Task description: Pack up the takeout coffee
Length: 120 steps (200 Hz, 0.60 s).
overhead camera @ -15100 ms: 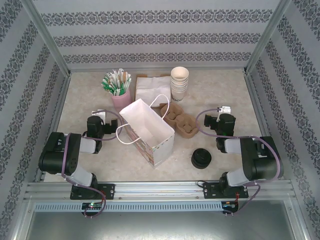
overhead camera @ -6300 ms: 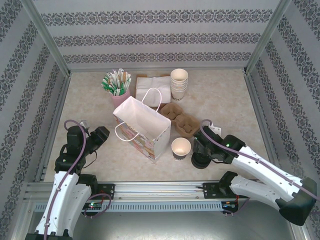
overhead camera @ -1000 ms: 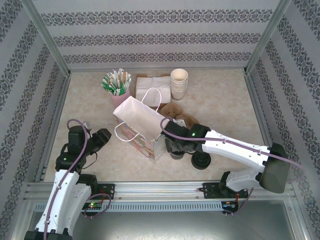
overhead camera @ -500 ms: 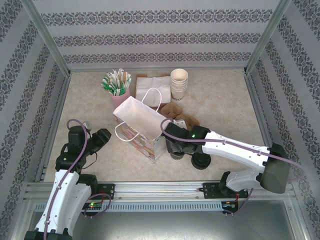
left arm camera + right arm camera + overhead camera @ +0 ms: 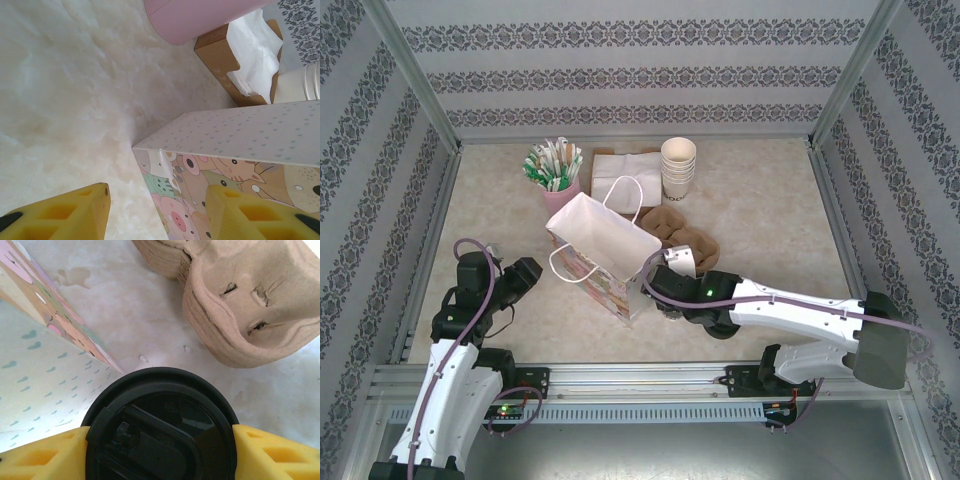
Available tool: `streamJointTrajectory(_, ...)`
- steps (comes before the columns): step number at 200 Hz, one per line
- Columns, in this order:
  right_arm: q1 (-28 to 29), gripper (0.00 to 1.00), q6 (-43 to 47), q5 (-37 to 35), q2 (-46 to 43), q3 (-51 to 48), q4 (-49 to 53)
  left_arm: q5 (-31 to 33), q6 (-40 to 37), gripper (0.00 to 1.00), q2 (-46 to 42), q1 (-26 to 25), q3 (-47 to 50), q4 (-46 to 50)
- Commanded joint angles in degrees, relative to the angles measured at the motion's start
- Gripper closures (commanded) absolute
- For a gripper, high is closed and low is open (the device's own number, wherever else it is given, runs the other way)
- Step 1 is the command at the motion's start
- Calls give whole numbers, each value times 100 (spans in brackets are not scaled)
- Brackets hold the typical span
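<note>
Black plastic, round and shiny: that is the lid of the takeout coffee (image 5: 160, 415). In the right wrist view it sits between the two yellow fingers (image 5: 42, 457) of the right pincer (image 5: 160, 445). The fingers stand close at either side of the cup, but the rim of the lid covers their inner edges, so I cannot tell whether they press on it or only flank it. I also cannot tell whether the cup stands on the table (image 5: 760, 200).

The cup is just beside the near right corner of the paper bag (image 5: 605, 250), which stands open with its handles up. The brown cardboard carrier (image 5: 685, 238) lies a little behind the cup. From above, the right arm reaches across and the right pincer (image 5: 668, 300) hides the cup.

The left pincer (image 5: 525, 270) hangs left of the bag, apart from it. Its fingers (image 5: 75, 212) are about half spread, with nothing held between them.

At the back of the table are a pink cup of sachets (image 5: 555, 180), a box of napkins (image 5: 625, 172) and a stack of cream cups (image 5: 679, 168).
</note>
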<state>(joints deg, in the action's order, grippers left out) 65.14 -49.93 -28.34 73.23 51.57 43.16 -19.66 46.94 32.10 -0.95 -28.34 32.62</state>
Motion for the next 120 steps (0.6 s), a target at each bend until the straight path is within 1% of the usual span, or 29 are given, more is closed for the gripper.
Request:
streamJointTrajectory(1,68,37,-376,443,525,-895,846,41,-53,46,-32,47,83,72)
streamJointTrajectory(36,340,37,-615,93,665,-1075,894,39,-44,46,-24,42,83,78)
streamJointTrajectory(71,549,37,-910,104,725,-1191,832,2,-27,47,-28,42,92,112)
streamJointTrajectory(98,442,35,-1053,407,369,-1165,770,-28,-18,47,-29,42,74,126)
streamJointTrajectory(120,94,33,-1125,822,-70,-1054,737,-33,-20,47,-36,42,28,166)
